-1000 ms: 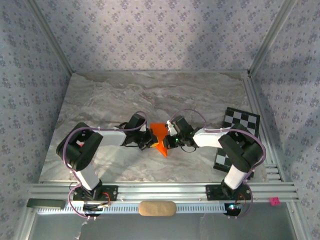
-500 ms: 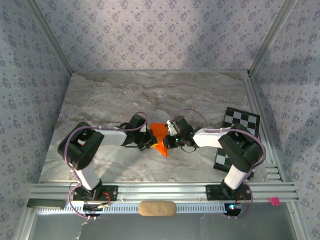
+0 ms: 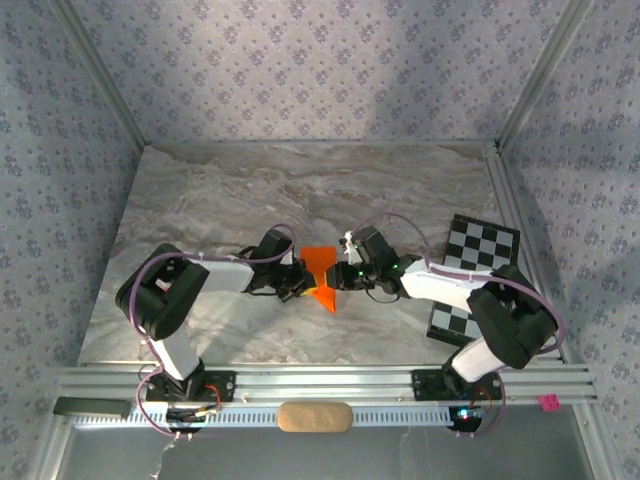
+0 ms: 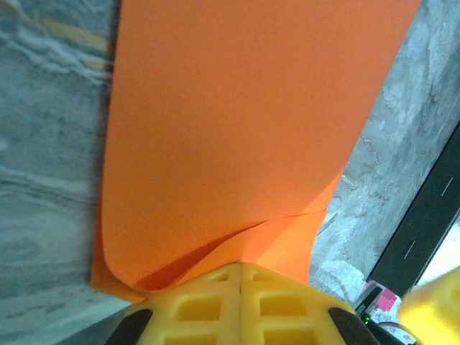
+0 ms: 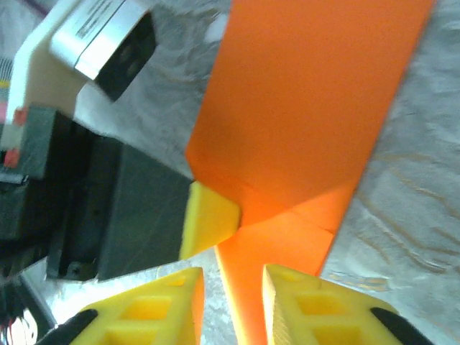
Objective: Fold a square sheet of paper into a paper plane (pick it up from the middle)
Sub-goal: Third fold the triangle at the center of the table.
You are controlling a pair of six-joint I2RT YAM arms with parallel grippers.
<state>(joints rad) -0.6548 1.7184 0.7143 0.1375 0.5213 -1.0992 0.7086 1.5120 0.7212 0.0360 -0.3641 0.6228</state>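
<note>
Square sheet of paper [image 3: 320, 268], orange and folded, with its point toward the near edge, lay over the middle of the tabletop [image 3: 220, 200]. Left pincer [image 3: 297, 281] was clenched on the paper's left side, its yellow pads pressed together over the curled fold [image 4: 239, 272]. Right pincer [image 3: 341, 277] was released, fingers slightly parted and the paper below them. Checkerboard card [image 3: 478, 245] lay well apart, at the right.

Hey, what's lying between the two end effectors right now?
The folded orange paper sheet, seen in the top view. The left end effector is shut on one edge; the right end effector stands open above the paper.
</note>
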